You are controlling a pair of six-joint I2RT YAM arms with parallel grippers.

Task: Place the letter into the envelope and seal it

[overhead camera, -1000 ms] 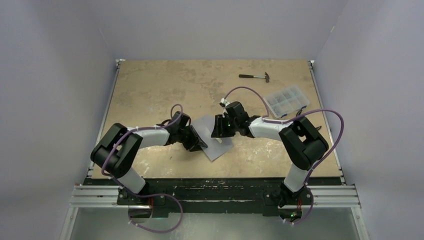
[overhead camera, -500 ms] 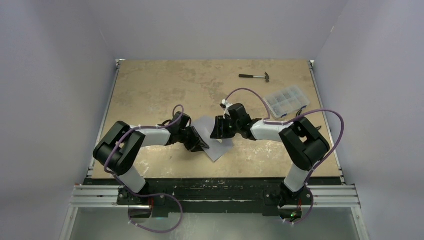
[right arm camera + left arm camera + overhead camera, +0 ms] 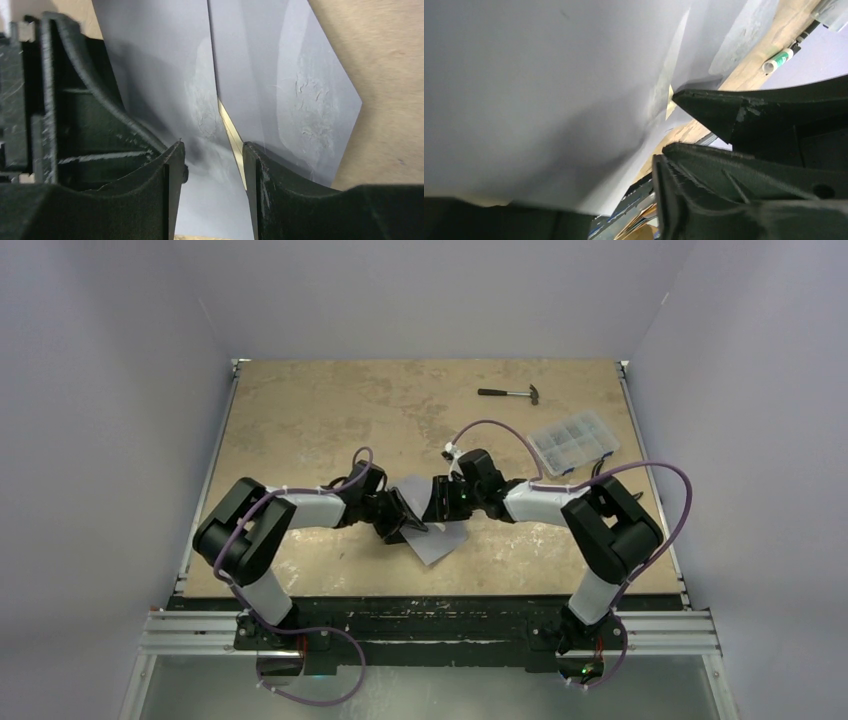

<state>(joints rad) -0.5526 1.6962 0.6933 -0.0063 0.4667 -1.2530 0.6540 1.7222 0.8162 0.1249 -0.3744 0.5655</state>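
Left fingers [image 3: 398,517] moved right over envelope [image 3: 440,540]; letter [image 3: 231,131] edge between right fingers [image 3: 150,170].

I look down past my right gripper [image 3: 212,157] and its two black fingers [image 3: 150,175]. The fingers stand apart, with a gap between the tips. Under them the grey-blue envelope [image 3: 280,60] lies flat on the brown table [image 3: 390,50]. A long straight paper edge runs down from the top toward the gap. Right beside that edge, a thin strip of the cream letter [image 3: 231,134] peeks out. It sits just by the tip of the finger on the picture's right side. The envelope has two rough, scuffed patches, one on each side of the edge.
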